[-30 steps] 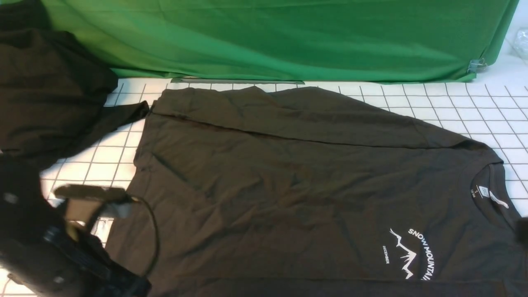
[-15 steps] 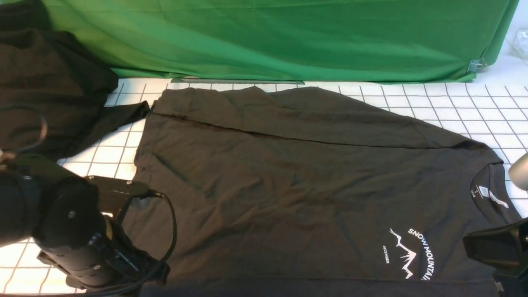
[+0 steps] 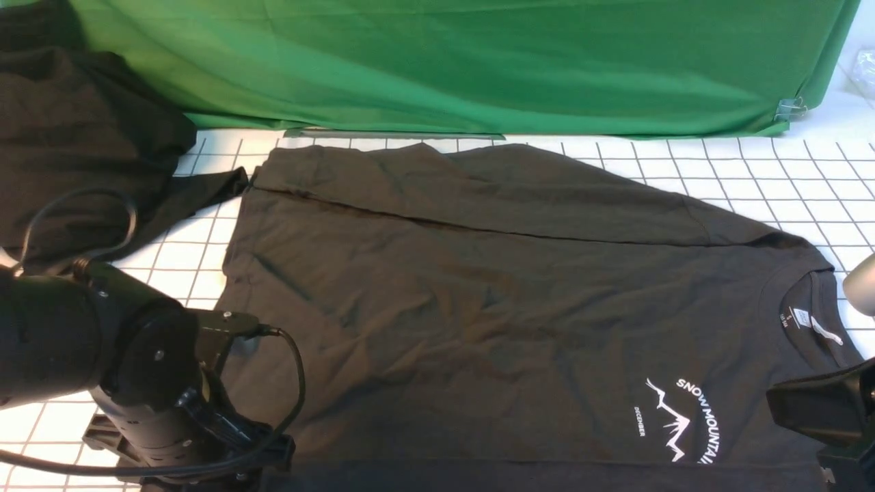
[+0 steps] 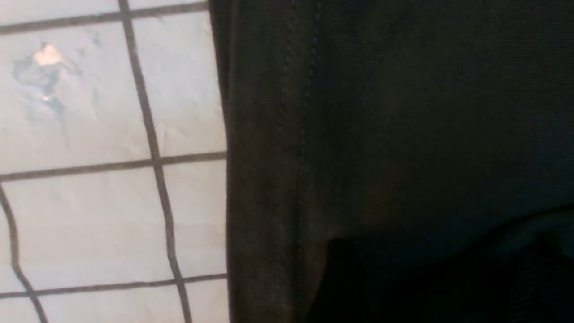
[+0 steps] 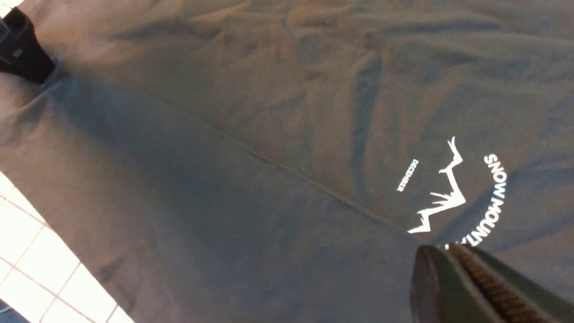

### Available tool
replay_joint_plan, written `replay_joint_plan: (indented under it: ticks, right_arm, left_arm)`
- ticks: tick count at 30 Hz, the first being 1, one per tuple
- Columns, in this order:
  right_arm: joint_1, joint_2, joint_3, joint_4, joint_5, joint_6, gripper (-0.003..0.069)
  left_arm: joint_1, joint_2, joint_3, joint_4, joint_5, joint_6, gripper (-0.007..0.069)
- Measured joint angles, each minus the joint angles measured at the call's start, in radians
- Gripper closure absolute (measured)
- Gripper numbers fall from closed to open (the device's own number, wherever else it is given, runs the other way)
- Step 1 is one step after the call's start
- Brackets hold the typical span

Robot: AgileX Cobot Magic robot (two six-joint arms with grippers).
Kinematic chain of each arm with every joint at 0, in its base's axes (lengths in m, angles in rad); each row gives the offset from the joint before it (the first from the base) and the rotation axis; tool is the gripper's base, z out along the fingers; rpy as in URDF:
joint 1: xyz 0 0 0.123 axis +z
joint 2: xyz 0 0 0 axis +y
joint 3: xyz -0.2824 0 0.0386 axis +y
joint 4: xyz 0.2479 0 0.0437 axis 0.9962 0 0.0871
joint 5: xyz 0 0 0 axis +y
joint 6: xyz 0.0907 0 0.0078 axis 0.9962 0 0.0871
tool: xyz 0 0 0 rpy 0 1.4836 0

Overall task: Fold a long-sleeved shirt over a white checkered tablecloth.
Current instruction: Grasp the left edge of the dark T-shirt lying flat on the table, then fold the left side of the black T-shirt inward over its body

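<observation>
The left gripper (image 5: 24, 51) had swung down to the long-sleeved shirt (image 3: 478, 294) at its hem (image 4: 269, 157), by the near-left corner of the white checkered tablecloth (image 3: 752, 171); its jaw state could not be told. The right gripper (image 5: 466, 280), jaws pressed together, had arrived near the collar (image 3: 810, 321). The shirt lay flat mid-cloth, and another fold looked imminent.

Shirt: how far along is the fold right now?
Done: the shirt lies flat on the tablecloth, its far side folded in along a long crease; the near edge looks folded over too, covering part of the print. In hand: the left arm is at the hem; the right pincer, shut, is by the print. Left: folding hem toward collar.
</observation>
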Motion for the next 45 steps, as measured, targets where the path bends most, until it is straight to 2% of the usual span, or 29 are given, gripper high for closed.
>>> replay_joint_plan:
  ticks: [1,4,8,10,18,24,27,33,37,45]
  right_arm:
    - [0.000,0.000,0.000,0.000,0.000,0.000,0.0643]
    - [0.000,0.000,0.000,0.001,-0.001,0.000,0.0640]
    - [0.000,0.000,0.000,0.001,-0.001,0.000,0.0636]
    - [0.000,0.000,0.000,0.001,-0.001,0.000,0.0633]
    - [0.000,0.000,0.000,0.001,-0.003,0.000,0.0628]
    - [0.000,0.000,0.000,0.003,-0.030,0.000,0.0624]
    - [0.000,0.000,0.000,0.014,-0.037,0.000,0.0618]
    - [0.000,0.000,0.000,0.017,-0.044,0.000,0.0617]
    - [0.000,0.000,0.000,0.020,-0.044,0.000,0.0615]
    - [0.000,0.000,0.000,0.024,-0.044,0.000,0.0605]
  left_arm:
    - [0.000,0.000,0.000,-0.005,0.001,0.000,0.0195]
    - [-0.001,0.000,-0.005,-0.036,0.011,0.022,0.0330]
    - [-0.002,-0.041,0.005,-0.079,0.071,0.092,0.0554]
    - [-0.002,-0.083,0.008,-0.116,0.102,0.129,0.0597]
    - [-0.002,-0.270,-0.001,-0.192,0.114,0.208,0.0610]
    - [-0.002,-0.302,-0.208,-0.194,0.118,0.290,0.0610]
    - [-0.002,-0.261,-0.410,-0.177,0.120,0.340,0.0610]
    - [0.024,-0.148,-0.609,-0.057,0.134,0.356,0.0610]
    - [0.068,-0.037,-0.645,-0.029,0.115,0.363,0.0610]
    - [0.081,0.132,-0.645,0.015,0.032,0.382,0.0608]
